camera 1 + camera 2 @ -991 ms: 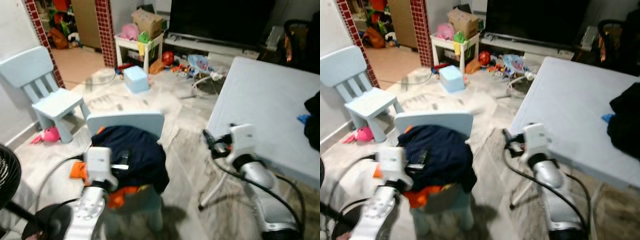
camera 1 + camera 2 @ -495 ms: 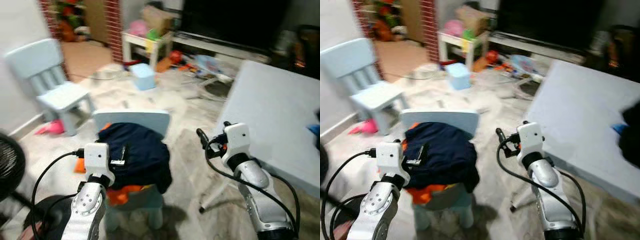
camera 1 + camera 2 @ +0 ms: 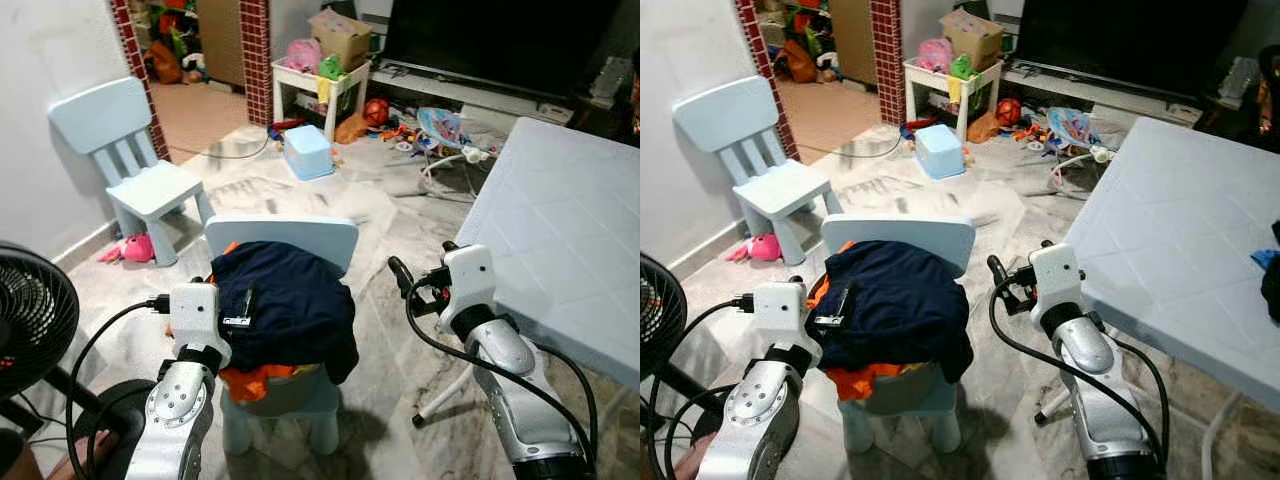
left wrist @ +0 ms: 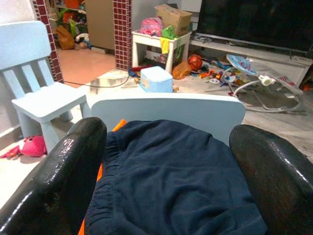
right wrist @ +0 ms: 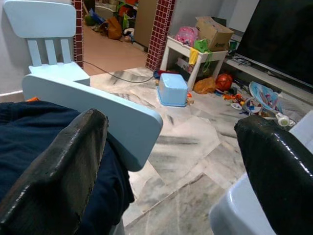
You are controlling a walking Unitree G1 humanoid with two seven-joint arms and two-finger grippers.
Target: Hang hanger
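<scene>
A fan (image 3: 25, 320) stands far left. The left gripper (image 4: 161, 161), fingers spread and empty, faces the dark clothes (image 3: 285, 310) heaped on the small chair (image 3: 285, 240), likely searching there. The right gripper (image 5: 171, 166), also wide open, hovers beside the table (image 3: 560, 250). No hanger is visible.
</scene>
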